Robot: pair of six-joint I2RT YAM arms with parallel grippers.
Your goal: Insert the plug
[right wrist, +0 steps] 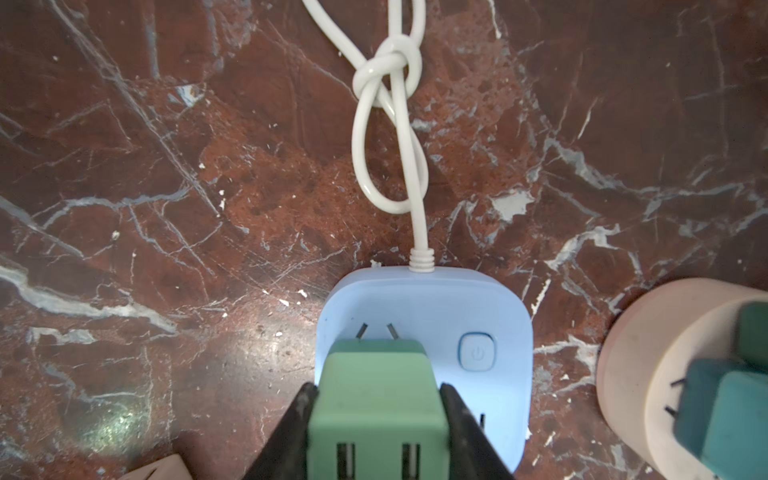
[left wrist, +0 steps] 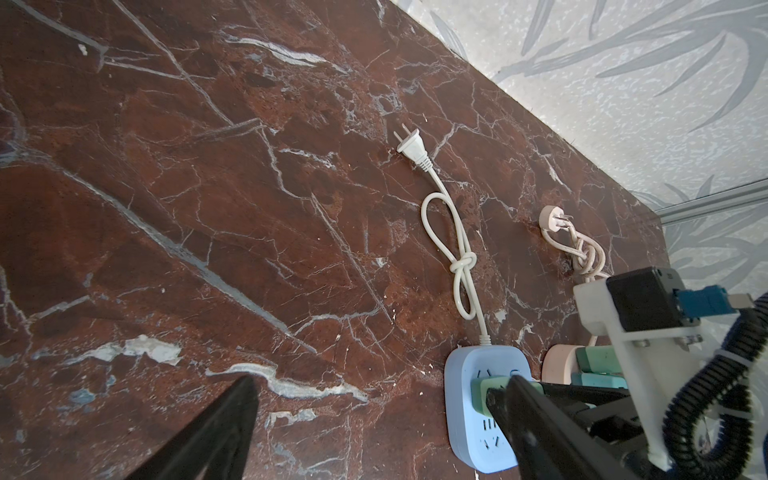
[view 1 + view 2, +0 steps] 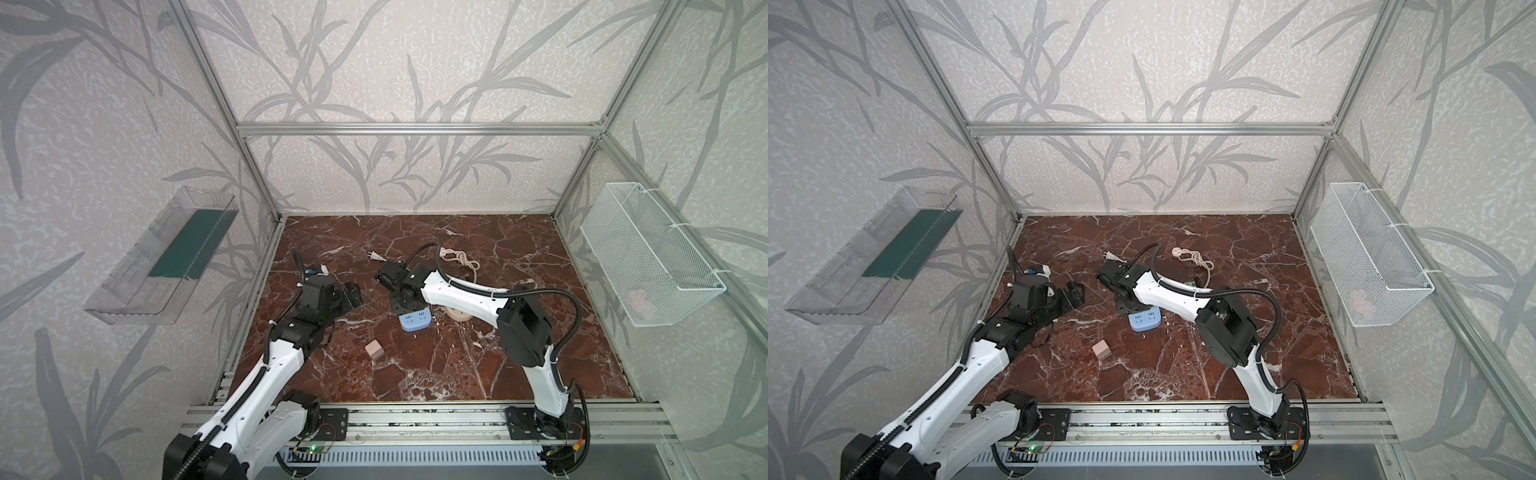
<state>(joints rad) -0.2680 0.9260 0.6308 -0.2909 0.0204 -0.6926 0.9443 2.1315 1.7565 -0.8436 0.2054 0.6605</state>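
The right gripper [image 1: 377, 392] is clenched on the mint-green rectangular plastic plug [image 1: 374, 370], with one black finger on each flank. The plug's front end stands over a socket of the pale blue rounded plastic power strip [image 1: 415, 299] directly below. Its prongs are hidden, so I cannot tell how deep it sits. I judge the step in hand to be the insertion itself. The next move calls for a straight push along the prongs, without tilt, until the plug's body lies flush, and only then a release. Just beside the plug is the strip's square power button [image 1: 478, 351]. Beyond it, the white knotted cord [image 1: 390, 62] runs off across the red-brown marble tabletop [image 1: 166, 166]. Well off to the side, the left gripper [image 3: 353, 293] hangs spread wide and empty.
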